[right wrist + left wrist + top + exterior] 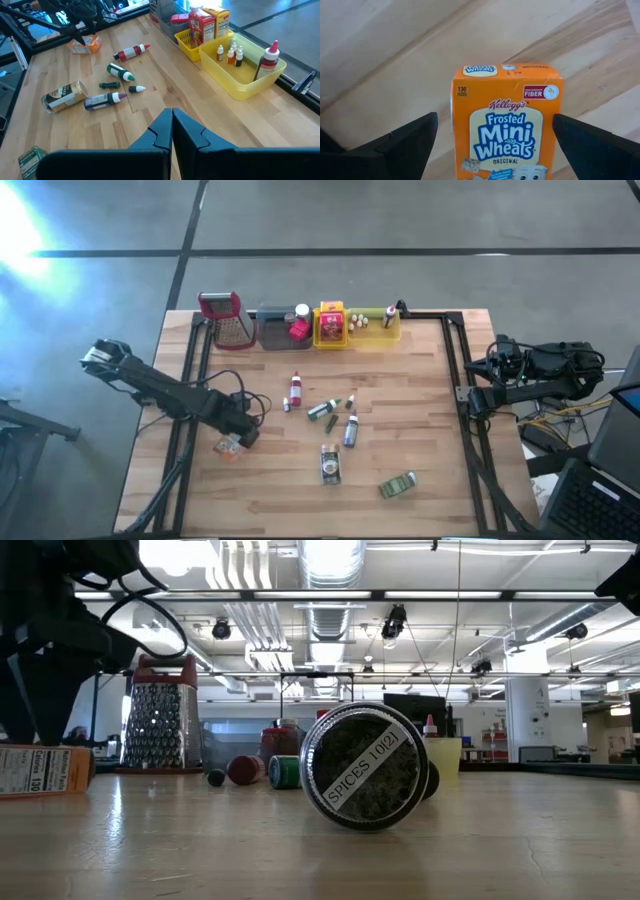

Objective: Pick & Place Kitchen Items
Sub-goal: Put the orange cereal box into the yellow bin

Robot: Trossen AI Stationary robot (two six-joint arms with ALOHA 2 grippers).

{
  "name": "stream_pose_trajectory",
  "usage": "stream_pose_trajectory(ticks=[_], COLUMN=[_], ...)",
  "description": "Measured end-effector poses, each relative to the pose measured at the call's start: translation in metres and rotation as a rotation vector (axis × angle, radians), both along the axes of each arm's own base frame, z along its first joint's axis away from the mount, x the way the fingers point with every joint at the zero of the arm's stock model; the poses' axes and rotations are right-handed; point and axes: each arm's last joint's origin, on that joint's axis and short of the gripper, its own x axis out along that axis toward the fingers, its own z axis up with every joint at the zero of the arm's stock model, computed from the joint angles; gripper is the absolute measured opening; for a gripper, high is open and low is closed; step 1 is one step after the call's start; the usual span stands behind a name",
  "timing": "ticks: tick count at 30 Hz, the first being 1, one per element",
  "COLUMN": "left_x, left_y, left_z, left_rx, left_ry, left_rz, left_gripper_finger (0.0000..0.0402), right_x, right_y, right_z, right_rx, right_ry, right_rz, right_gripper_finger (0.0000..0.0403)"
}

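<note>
I'm seeing the orange cereal box [507, 122] running off the left wrist picture's lower edge, its bottom cut away. In the low view, the spice jar [365, 766] is blocking whatever lies behind it, and the bottles beside the grater [158, 716] are showing their bases.

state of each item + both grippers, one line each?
left gripper: open, fingers either side of the box
Frosted Mini Wheats box: lying flat on table, not gripped
right gripper: shut, empty, parked at table's right edge
spice jar: on its side
red-capped bottle: lying down
yellow tray: holds upright bottles
</note>
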Motion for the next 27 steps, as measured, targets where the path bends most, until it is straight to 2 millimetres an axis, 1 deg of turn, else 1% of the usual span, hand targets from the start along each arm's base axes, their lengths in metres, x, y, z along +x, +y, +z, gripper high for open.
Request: stream_pose_trajectory(ticks=[10,27], left_x=[0.004,0.012], left_y=[-0.001,-0.003], left_z=[0.008,-0.004], left_rx=[0.001,0.014], left_ry=[-0.018,-0.001], left_rz=[-0.044,-0.056], left_gripper_finger=[0.0400,0.0400], right_x=[0.000,0.000], right_y=[0.000,0.000], right_z=[0.000,0.000], right_rx=[0.000,0.000], right_ry=[0.000,0.000], right_rz=[0.000,0.000], right_gripper_finger=[0.0008,0.0008])
